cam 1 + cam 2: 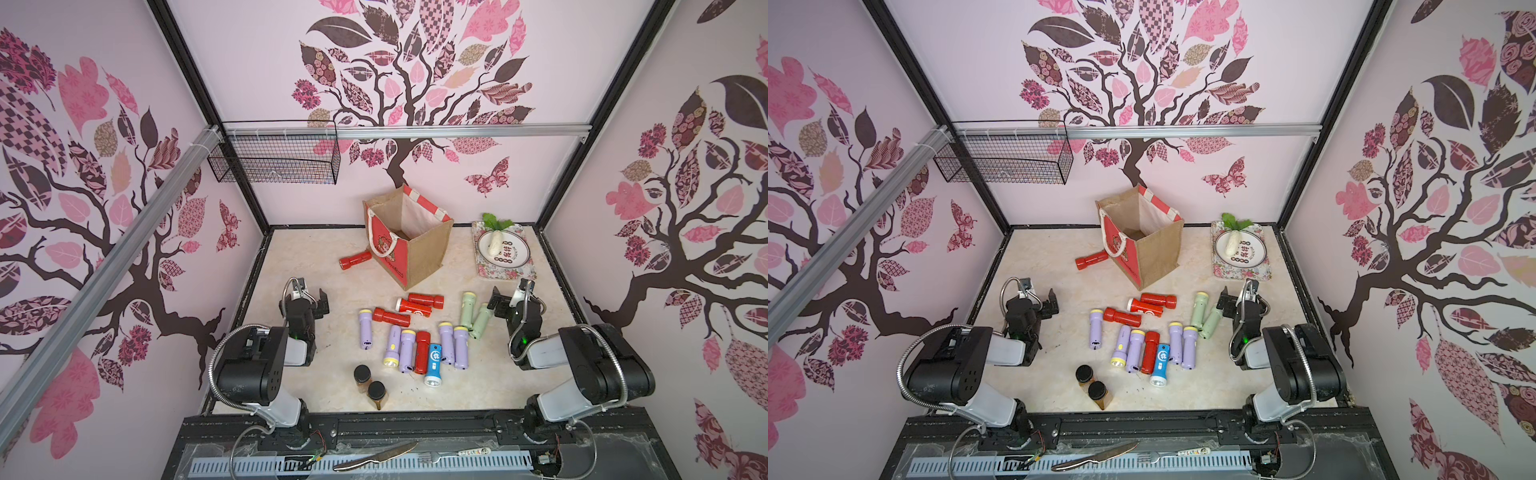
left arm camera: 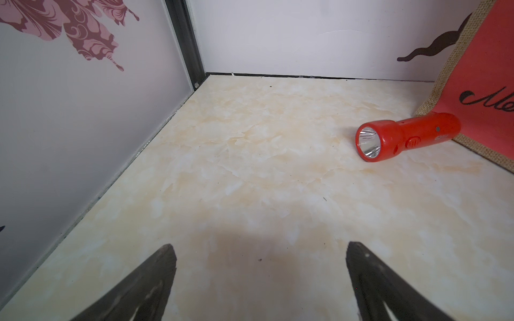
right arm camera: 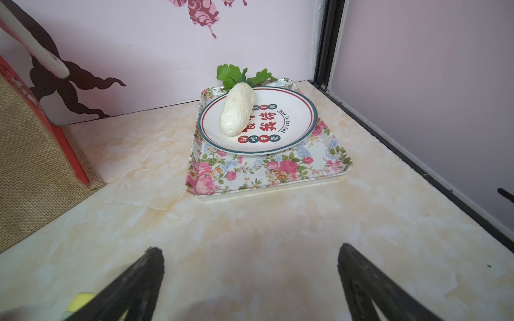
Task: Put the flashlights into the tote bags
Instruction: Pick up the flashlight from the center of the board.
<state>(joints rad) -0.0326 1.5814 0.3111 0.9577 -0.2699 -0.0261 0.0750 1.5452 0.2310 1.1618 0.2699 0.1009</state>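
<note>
While no flashlight showed inside the tote bag (image 1: 424, 257), the task looked to be at its first pick. In both top views the bag stood upright and open-mouthed at the back of the table (image 1: 478, 395). A lone red flashlight (image 1: 355, 259) lay just beside its red panel. The other flashlights (image 1: 415, 336) lay between the arms, the lilac and green ones roughly near-to-far, three red ones more crosswise. The left gripper (image 1: 321, 300) and right gripper (image 1: 496, 302) hung spread and empty.

The left wrist view showed the lone red flashlight (image 2: 409, 136) lying flat, lens toward the camera, tail at the bag's base.

The right wrist view showed wide jaws over bare table.

The next move probably called for closing crosswise on one barrel.
</note>
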